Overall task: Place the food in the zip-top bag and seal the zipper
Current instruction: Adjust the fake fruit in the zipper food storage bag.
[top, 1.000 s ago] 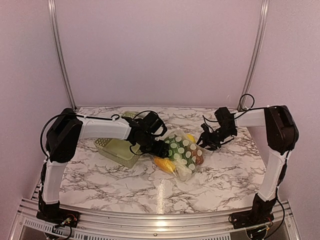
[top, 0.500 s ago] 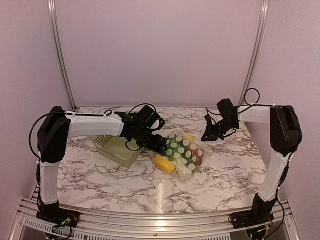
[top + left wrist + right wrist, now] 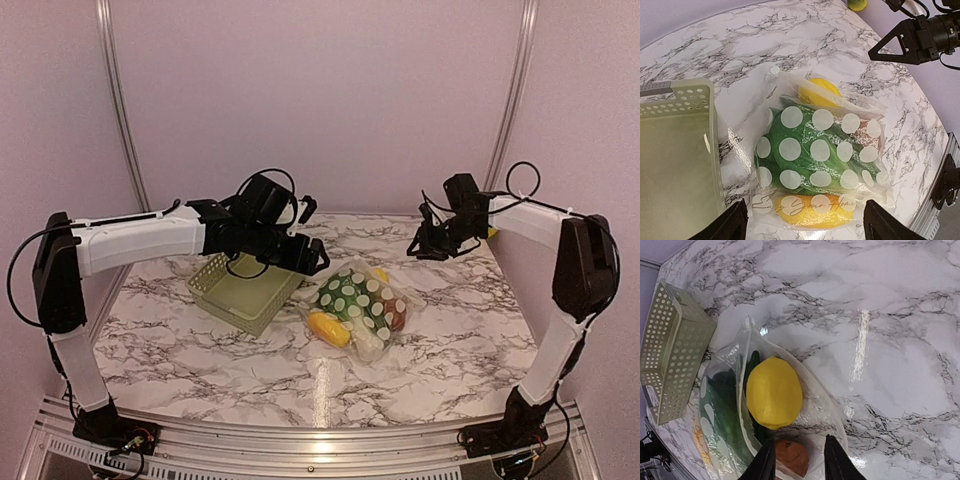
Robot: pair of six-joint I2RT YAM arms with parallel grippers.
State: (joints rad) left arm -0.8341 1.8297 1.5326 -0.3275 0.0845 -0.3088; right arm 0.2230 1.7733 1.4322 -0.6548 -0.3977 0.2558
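The zip-top bag [image 3: 360, 305] lies flat on the marble table, clear with white dots. Inside it is the food: dark green vegetables [image 3: 810, 150], a yellow lemon-like fruit [image 3: 774, 392] near the mouth, a brown piece [image 3: 792, 457] and an orange-yellow fruit [image 3: 815, 212]. The zipper [image 3: 807, 377] curves along the mouth edge beside the yellow fruit; I cannot tell whether it is pressed shut. My left gripper [image 3: 305, 255] [image 3: 807, 230] hangs open high above the bag. To the bag's far right, my right gripper [image 3: 420, 245] [image 3: 799, 462] is raised, its fingers apart and holding nothing.
A pale green lattice basket [image 3: 240, 290] [image 3: 675, 165] stands just left of the bag, and nothing shows in it. A small yellow-green piece [image 3: 857, 4] lies at the table's far right corner. The rear wall is close behind both arms.
Both arms have lifted up and back from the bag, the left toward the rear left, the right toward the rear right. The bag lies still on the table.
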